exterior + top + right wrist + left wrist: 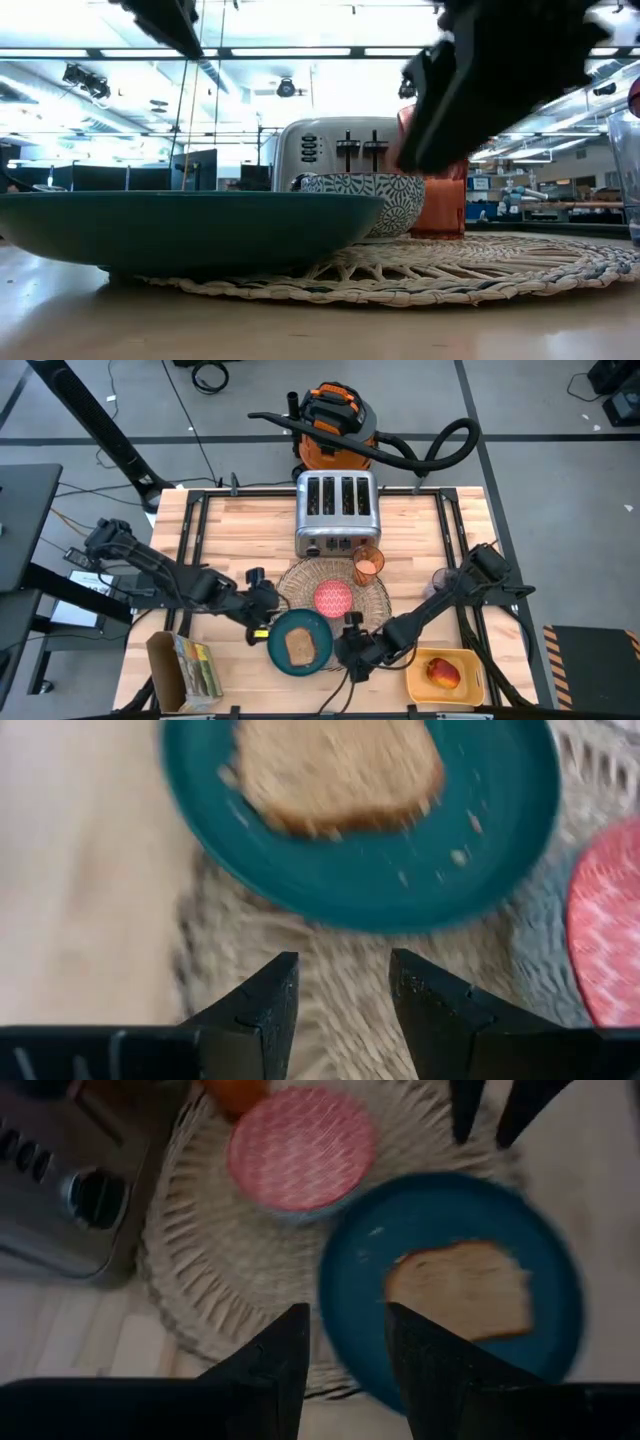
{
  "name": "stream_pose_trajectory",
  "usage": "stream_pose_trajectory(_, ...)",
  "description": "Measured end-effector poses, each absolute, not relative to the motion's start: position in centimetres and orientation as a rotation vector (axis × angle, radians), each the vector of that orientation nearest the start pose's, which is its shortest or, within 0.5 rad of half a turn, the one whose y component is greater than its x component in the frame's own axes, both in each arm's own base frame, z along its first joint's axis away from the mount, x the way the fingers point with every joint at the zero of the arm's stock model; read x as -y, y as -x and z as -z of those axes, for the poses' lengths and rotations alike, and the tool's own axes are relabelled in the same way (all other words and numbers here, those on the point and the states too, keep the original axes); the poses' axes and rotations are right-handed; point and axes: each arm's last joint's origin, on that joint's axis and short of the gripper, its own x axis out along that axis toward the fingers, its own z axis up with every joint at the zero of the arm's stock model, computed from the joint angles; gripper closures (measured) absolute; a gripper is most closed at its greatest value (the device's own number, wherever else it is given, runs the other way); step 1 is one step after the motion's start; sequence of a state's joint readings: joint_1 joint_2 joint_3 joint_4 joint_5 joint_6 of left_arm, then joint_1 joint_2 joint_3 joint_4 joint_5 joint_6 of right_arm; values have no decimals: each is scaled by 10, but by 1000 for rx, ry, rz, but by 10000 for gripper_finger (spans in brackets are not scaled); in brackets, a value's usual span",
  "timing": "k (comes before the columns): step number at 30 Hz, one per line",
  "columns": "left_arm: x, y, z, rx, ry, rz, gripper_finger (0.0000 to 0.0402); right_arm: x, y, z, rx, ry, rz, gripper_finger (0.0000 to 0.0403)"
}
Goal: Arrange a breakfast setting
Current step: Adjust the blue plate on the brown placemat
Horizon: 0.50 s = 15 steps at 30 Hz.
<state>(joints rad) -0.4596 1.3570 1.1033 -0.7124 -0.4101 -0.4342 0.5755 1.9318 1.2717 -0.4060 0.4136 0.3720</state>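
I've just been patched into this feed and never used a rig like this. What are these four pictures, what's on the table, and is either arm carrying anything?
You are seeing two dark robot arms at a wooden table. One picture looks straight down, one looks level across the tabletop, and two come from cameras on the wrists.

From above: a chrome toaster stands at the back. In front lies a round woven placemat with a pink bowl and an orange cup on it. A teal plate with a toast slice overlaps the mat's near edge. An apple sits in a yellow tray. A cardboard box stands at the near left.

The left gripper and right gripper flank the plate. Both are open and hold nothing.
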Motion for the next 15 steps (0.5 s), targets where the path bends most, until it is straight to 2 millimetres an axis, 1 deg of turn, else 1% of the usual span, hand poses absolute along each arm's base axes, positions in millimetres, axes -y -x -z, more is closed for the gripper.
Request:
stream_pose_trajectory(3, 103, -253, -274, -886, -1, -176, 262, -198, -337, -154, -968, 182, 57, 238)
stream_pose_trajectory(7, 100, -256, -269, -921, -9, -192, 262, -191, -345, -141, -995, 165, 57, 238)
stream_pose_trajectory(12, 102, -254, -269, -927, -6, -181, 262, -190, -348, -143, -969, 154, 48, 238)
stream_pose_trajectory(15, 104, -253, -269, -928, -10, -175, 262, -193, -351, -144, -949, 132, -8, 238)
